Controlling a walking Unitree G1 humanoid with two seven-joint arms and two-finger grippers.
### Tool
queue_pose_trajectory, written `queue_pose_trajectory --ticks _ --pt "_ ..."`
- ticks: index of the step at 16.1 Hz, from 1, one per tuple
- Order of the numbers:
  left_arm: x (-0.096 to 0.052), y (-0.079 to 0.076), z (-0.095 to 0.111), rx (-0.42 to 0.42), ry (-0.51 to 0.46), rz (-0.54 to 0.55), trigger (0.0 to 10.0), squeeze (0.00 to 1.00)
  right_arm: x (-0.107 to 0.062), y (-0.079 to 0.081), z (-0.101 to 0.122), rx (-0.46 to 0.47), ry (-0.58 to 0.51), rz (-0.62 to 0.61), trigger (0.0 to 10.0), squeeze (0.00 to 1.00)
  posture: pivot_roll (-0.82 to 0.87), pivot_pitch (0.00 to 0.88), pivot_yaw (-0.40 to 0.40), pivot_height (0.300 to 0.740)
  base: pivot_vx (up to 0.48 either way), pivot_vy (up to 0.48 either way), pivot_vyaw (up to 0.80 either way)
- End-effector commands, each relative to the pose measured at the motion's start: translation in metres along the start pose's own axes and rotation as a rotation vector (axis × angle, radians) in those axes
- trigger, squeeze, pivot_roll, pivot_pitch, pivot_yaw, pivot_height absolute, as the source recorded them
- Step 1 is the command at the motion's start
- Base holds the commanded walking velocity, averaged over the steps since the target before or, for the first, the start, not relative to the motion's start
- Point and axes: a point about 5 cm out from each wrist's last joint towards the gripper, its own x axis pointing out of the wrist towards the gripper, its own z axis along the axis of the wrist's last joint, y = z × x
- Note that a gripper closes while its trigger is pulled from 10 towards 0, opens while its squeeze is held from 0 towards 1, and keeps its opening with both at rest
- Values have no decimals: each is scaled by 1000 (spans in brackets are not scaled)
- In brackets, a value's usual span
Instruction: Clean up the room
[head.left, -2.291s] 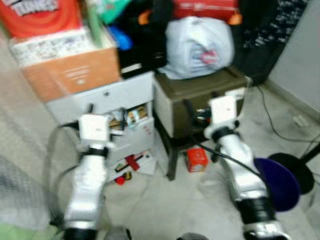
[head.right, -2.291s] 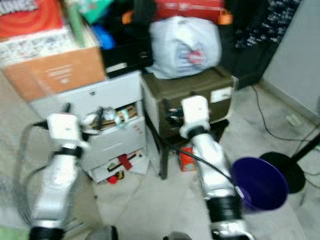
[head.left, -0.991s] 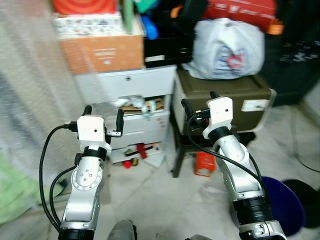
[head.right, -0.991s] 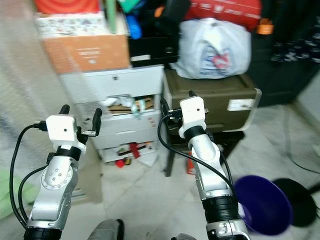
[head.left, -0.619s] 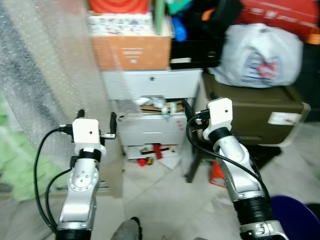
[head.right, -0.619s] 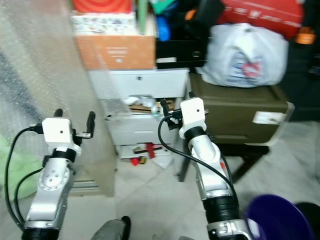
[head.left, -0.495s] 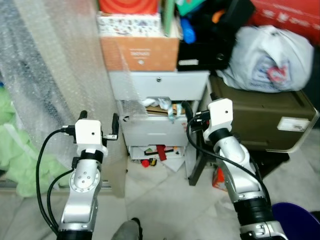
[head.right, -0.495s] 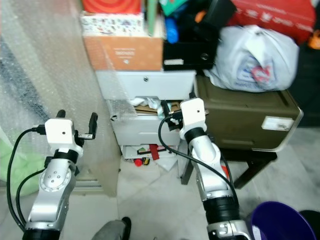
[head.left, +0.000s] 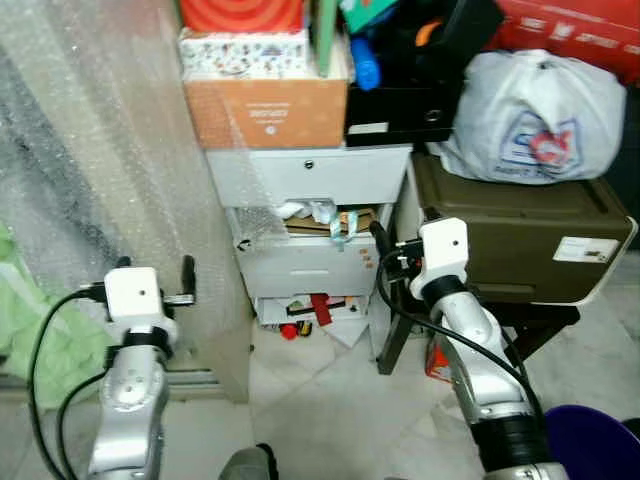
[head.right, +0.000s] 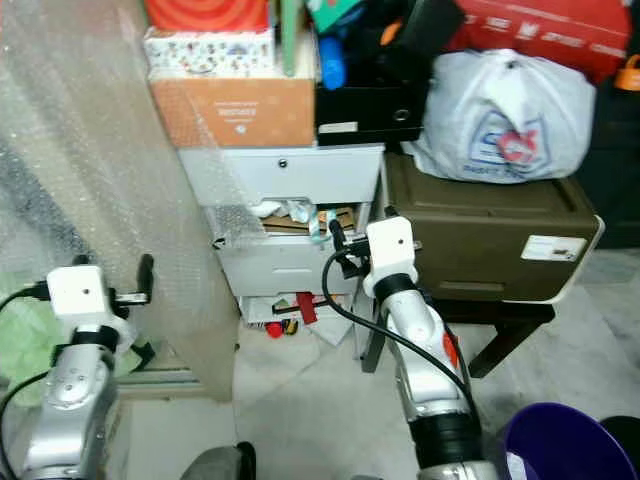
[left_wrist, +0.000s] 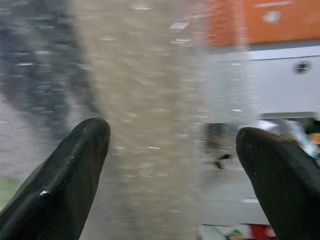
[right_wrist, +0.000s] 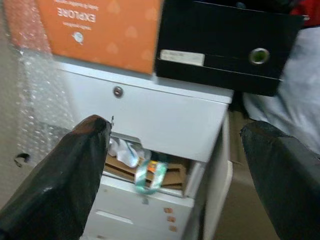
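Both claws spread wide and empty, left claw (left_wrist: 170, 165) facing bubble wrap, right claw (right_wrist: 175, 165) facing white drawer unit (head.left: 310, 210)

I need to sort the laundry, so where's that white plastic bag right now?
The white plastic bag sits on the olive storage box, right of the white drawer unit.

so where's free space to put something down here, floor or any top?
Best is the pale floor between the white drawer unit and the purple bin. The olive trunk has a bare strip in front of the white bag. The unit's top is stacked with the orange box; its open drawer is stuffed, and red bits lie at its foot.
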Motion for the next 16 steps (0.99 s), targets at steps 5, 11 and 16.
queue_pose_trajectory --ticks 5,11,16 --pt "4 2 -3 -17 22 7 10000 0 3 -1 5 -7 -13 -2 10000 0 -16 0 -18 740 0 0 0" --pt "-11 43 -50 48 257 106 10000 0 -29 -58 -44 1 257 -227 10000 0 -16 0 -19 740 0 0 0" --pt "-37 87 -105 150 571 199 10000 0 -54 -83 -95 25 493 -325 10000 0 -10 0 -16 740 0 0 0"
